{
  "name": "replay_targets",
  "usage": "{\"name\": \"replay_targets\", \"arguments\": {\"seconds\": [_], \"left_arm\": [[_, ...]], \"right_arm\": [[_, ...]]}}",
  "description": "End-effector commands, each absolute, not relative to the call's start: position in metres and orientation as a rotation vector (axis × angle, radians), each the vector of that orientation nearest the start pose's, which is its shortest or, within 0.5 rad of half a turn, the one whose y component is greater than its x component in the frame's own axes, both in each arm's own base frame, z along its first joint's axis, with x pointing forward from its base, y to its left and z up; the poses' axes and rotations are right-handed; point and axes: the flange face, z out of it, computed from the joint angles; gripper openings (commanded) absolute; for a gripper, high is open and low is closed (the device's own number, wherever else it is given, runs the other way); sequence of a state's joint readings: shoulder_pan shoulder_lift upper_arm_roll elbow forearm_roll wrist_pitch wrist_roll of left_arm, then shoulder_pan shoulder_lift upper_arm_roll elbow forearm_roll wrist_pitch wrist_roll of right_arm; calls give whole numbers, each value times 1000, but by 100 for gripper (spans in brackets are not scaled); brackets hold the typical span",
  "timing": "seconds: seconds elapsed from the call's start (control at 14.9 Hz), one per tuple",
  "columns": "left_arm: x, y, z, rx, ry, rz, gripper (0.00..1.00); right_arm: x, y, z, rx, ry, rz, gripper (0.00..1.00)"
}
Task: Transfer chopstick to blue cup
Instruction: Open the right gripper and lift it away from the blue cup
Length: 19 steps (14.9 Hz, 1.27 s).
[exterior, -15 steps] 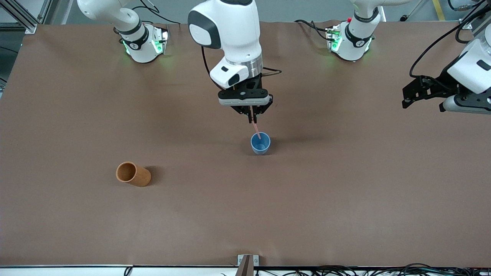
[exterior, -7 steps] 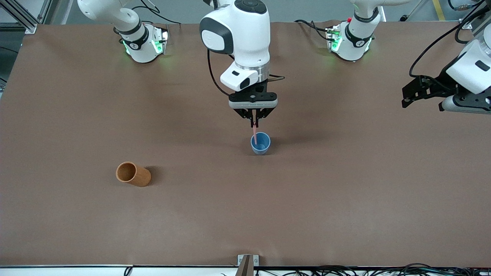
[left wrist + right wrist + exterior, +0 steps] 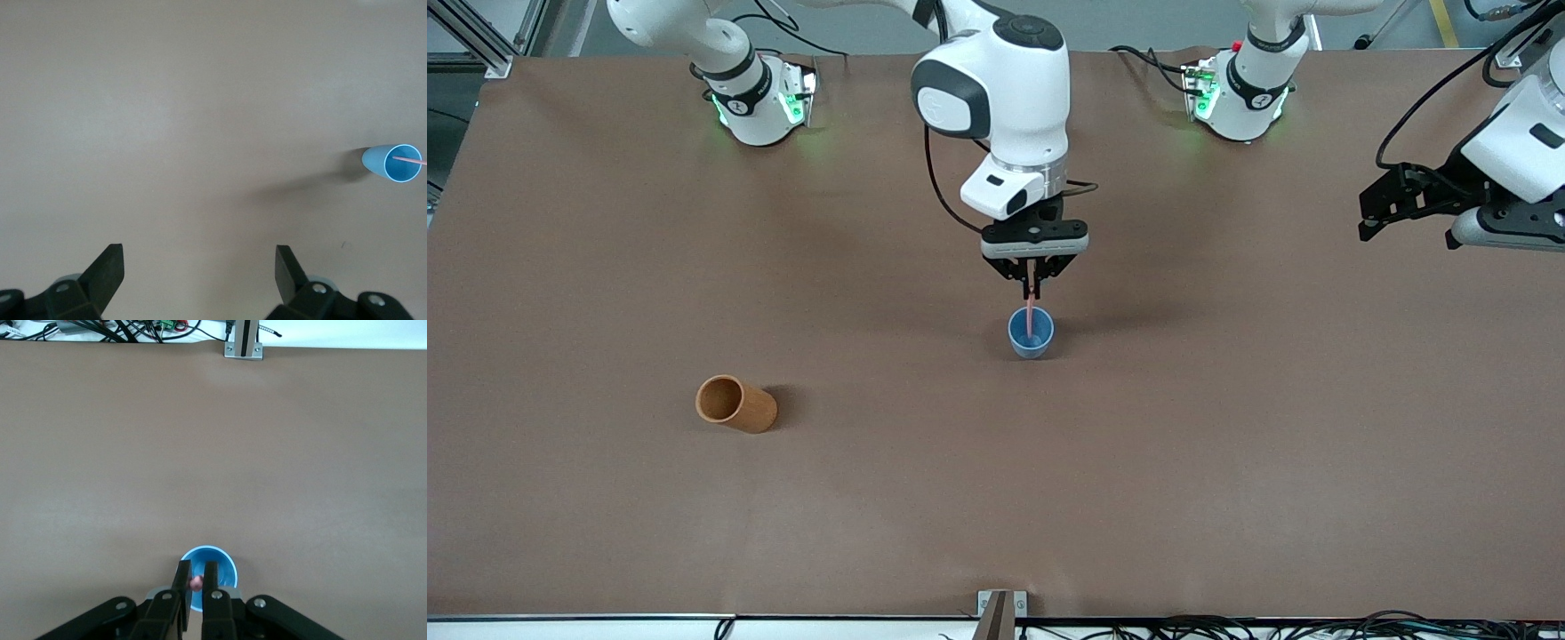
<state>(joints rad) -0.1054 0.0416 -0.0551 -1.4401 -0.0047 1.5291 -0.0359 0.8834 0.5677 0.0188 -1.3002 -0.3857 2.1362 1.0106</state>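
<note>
The blue cup (image 3: 1031,336) stands upright near the middle of the table. Directly over it hangs my right gripper (image 3: 1033,289), shut on the upper end of the pale pink chopstick (image 3: 1031,316). The stick hangs almost upright, with its lower end inside the cup. In the right wrist view the stick's top (image 3: 196,583) shows pinched between the fingers of the right gripper (image 3: 197,581), above the cup's mouth (image 3: 223,565). My left gripper (image 3: 1368,218) waits open and empty at the left arm's end of the table. Its view shows the left gripper (image 3: 200,267), the cup (image 3: 392,163) and the chopstick (image 3: 408,160).
An orange-brown cup (image 3: 735,404) stands upright toward the right arm's end, nearer the front camera than the blue cup. A metal bracket (image 3: 996,604) and cables sit at the table's front edge.
My right gripper has shifted toward the left arm's end and come down over the blue cup. The chopstick has swung from tilted to nearly upright, its tip lower in the cup.
</note>
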Motion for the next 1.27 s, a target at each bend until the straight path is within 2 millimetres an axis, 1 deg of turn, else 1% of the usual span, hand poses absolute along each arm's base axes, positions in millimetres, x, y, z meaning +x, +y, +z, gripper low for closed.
{"name": "replay_targets", "arguments": {"seconds": [0.0,0.07,0.2,0.27,0.34,0.4,0.47,0.54,0.6,0.67,0.74,0.87,0.94,1.01,1.14,1.21], "left_arm": [[544,-81,675,-3189,199,-82,100],[545,-75,675,-3195,208,-78,100],[546,-66,675,-3193,275,-76,100],[545,-56,674,-3207,279,-57,100],[545,-53,674,-3239,276,-53,100],[545,-53,674,-3257,258,-53,100],[545,-54,674,-3258,247,-54,100],[545,-56,675,-3252,251,-56,100],[546,-58,673,-3244,256,-53,100],[545,-65,673,-3241,275,-52,100],[544,-66,674,-3223,281,-54,100],[544,-59,675,-3205,264,-58,100],[544,-56,675,-3205,264,-56,100],[544,-56,675,-3204,269,-56,100],[544,-56,675,-3205,262,-56,100],[545,-55,673,-3204,256,-51,100]], "right_arm": [[475,582,426,-3060,-119,-730,8],[474,583,424,-3063,-126,-729,10],[473,583,419,-3071,-139,-729,18],[473,583,419,-3071,-138,-727,29],[475,582,420,-3071,-135,-728,44],[478,578,424,-3068,-123,-730,63],[482,575,432,-3058,-108,-738,81],[490,565,444,-3047,-83,-746,92],[498,554,462,-3033,-54,-761,100],[501,545,476,-3025,-30,-771,100],[508,534,484,-3025,-2,-775,100],[519,497,516,-2985,105,-708,100],[530,472,534,-2953,142,-640,100],[535,447,549,-2930,147,-587,100],[550,387,571,-2918,152,-538,100],[554,361,577,-2922,133,-524,100]]}}
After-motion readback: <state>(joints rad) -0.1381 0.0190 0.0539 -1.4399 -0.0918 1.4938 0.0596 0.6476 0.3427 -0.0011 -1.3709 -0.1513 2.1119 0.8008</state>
